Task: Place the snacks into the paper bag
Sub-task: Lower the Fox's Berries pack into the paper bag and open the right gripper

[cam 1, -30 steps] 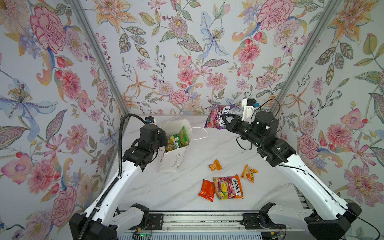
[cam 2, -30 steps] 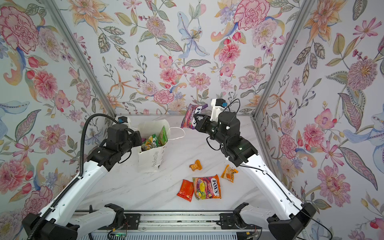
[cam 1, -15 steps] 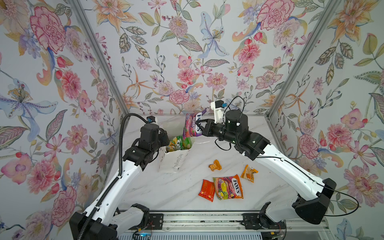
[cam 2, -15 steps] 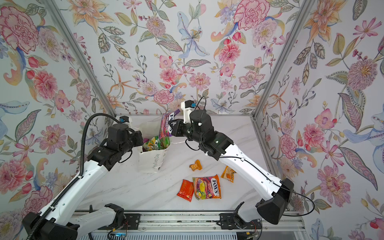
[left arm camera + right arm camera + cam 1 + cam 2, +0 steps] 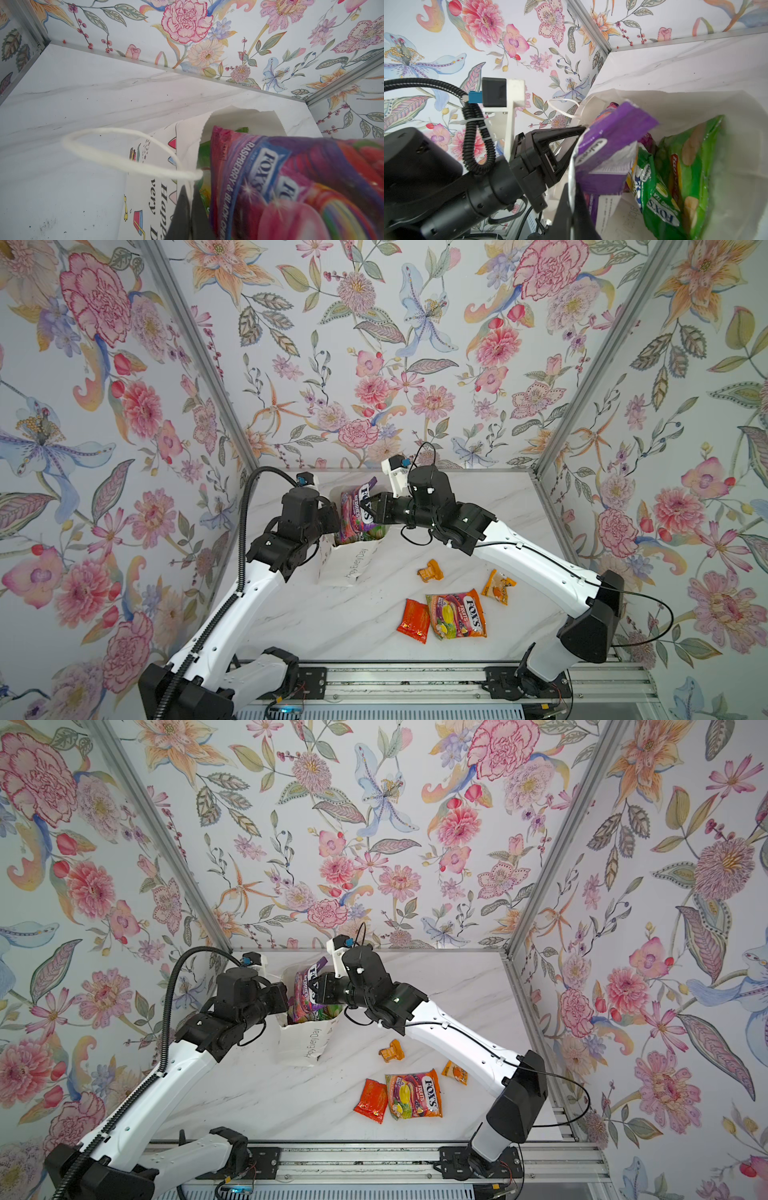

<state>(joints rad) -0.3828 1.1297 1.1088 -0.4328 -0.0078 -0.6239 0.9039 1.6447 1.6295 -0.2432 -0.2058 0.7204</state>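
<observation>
Your left tool (image 5: 333, 517) is pinched together on the paper bag (image 5: 352, 568), at the rim where a white string handle (image 5: 116, 158) joins it. In the left wrist view the string runs down between the dark fingers (image 5: 179, 212). The paper bag stands at the back left of the counter (image 5: 332, 626), mouth open upward, with its grey lettering on the side that faces both top views.

Your right tool (image 5: 372, 508) reaches across the middle and is clamped on the purple FOX'S bag (image 5: 356, 510) near its upper edge. The right wrist view shows the foil edge caught between the closed fingers (image 5: 563, 220). The packet hangs upright in the mouth of the paper bag, its lower end inside and its top standing out above the rim in both top views. It is just beside the left tool.

Inside the paper bag you can see the green chips bag (image 5: 691, 166) against one wall and the green FOX'S bag (image 5: 660, 207) next to it, both deeper in than the purple packet.

Four snacks lie on the counter toward the front right, well apart from the paper bag. The orange FOX'S bag (image 5: 456, 615) lies flat, with an orange-red sachet (image 5: 413, 620) right against its edge on the left arm's side. A small orange sachet (image 5: 430, 570) lies behind them, and a yellow-orange sachet (image 5: 498, 586) lies near the right arm.
</observation>
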